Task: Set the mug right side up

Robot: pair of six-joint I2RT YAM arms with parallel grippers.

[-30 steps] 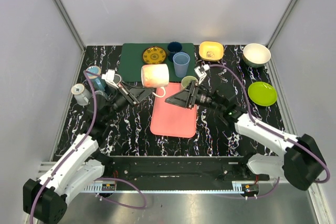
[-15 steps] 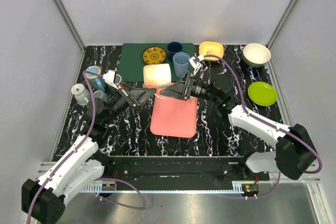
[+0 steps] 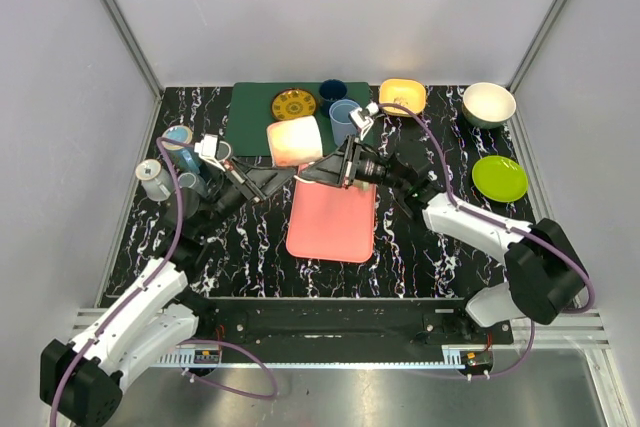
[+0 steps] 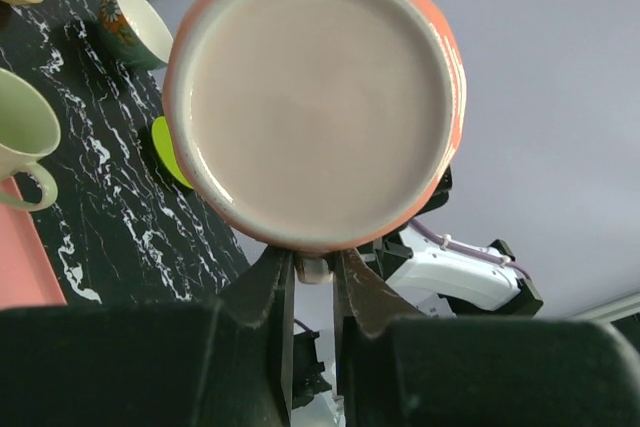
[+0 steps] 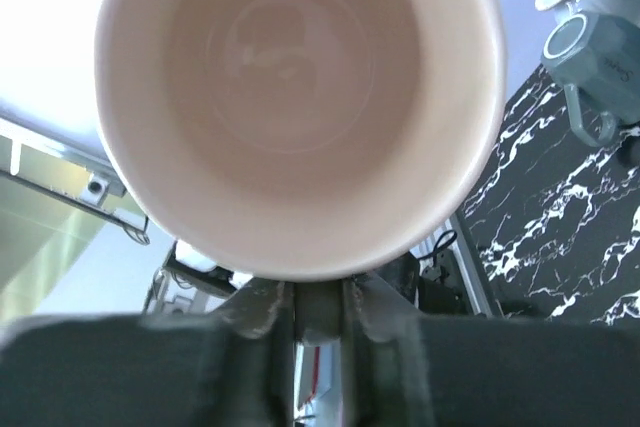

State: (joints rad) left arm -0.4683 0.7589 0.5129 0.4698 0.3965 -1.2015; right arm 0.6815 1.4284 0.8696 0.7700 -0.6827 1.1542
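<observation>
Centre frame, the mug (image 3: 294,142) hangs on its side above the far edge of the pink tray (image 3: 330,227), shifted left and nearer the green mat (image 3: 250,112) than a second ago. The left gripper (image 3: 287,176) remains clamped on its handle. The right gripper (image 3: 307,175), moved in leftward, now pinches that handle too. A teal cup (image 3: 179,137) stands far left. The right arm partly screens a blue cup (image 3: 343,112). A yellow bowl (image 3: 402,96), white bowl (image 3: 488,103) and lime plate (image 3: 499,178) sit rightward.

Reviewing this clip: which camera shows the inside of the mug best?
Right wrist: it looks straight into the mug, whose pale interior looks empty. Left wrist shows only its flat base. Top external shows just its washed-out outer wall from above.
</observation>
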